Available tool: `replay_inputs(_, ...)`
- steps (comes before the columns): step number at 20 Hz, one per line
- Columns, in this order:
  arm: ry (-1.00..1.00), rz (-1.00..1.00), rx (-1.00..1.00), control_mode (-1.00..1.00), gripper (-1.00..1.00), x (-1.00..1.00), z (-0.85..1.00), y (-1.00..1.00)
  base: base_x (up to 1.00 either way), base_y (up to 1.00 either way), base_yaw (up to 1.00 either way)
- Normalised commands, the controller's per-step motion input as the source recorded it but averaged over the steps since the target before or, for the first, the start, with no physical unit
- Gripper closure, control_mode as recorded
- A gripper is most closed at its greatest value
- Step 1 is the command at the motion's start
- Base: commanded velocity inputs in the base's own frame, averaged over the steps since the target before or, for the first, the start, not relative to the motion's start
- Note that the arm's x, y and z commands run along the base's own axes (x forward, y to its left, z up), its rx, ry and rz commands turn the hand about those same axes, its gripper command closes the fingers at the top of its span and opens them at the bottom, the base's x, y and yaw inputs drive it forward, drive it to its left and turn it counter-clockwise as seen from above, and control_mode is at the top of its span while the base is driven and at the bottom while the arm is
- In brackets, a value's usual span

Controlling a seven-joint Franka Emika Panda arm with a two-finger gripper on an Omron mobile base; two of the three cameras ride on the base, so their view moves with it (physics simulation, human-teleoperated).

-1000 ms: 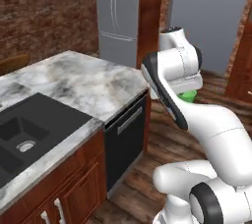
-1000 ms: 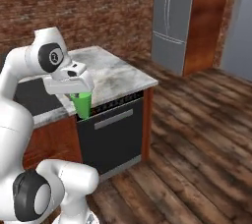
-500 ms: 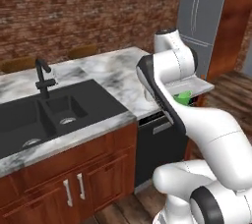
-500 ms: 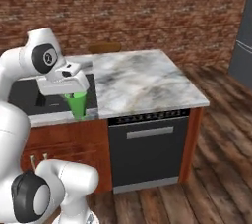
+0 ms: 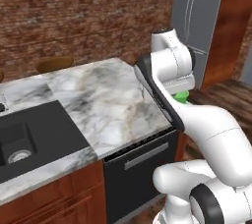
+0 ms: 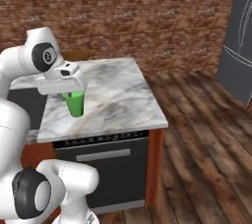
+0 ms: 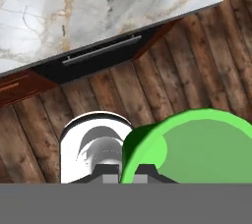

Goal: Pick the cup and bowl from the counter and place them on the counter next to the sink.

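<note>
Counter [image 6: 118, 95] beside sink [image 5: 29, 134]; claw [image 6: 74, 92] pinching cup [image 6: 75, 102] above floor [image 7: 162, 80].

The sink [image 5: 29, 132] sits in the worktop [image 5: 113, 102]; the dishwasher [image 5: 140, 169] stands under the worktop; the cup [image 6: 75, 102] hangs off its front edge.

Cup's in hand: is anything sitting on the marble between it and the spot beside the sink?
Nothing visible does. The cup hangs in the shut gripper, and the counter up to the sink is bare marble.
</note>
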Motion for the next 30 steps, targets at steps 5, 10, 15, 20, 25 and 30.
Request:
replay_inputs(5, 0.00, 0.00, 0.00, 1.00, 1.00, 0.00, 0.00, 0.00, 0.60, -0.04, 0.19)
replay_inputs(10, 0.00, 0.00, 0.00, 1.00, 1.00, 0.00, 0.00, 0.00, 0.52, -0.16, 0.30)
replay_inputs(15, 0.00, 0.00, 0.00, 1.00, 1.00, 0.00, 0.00, 0.00, 0.34, -0.27, 0.26)
replay_inputs(20, 0.00, 0.00, 0.00, 1.00, 1.00, 0.00, 0.00, 0.00, 0.00, -0.01, 0.02)
replay_inputs(25, 0.00, 0.00, 0.00, 1.00, 1.00, 0.00, 0.00, 0.00, 0.00, 0.00, 0.00)
replay_inputs(30, 0.00, 0.00, 0.00, 1.00, 1.00, 0.00, 0.00, 0.00, 0.00, 0.00, 0.00)
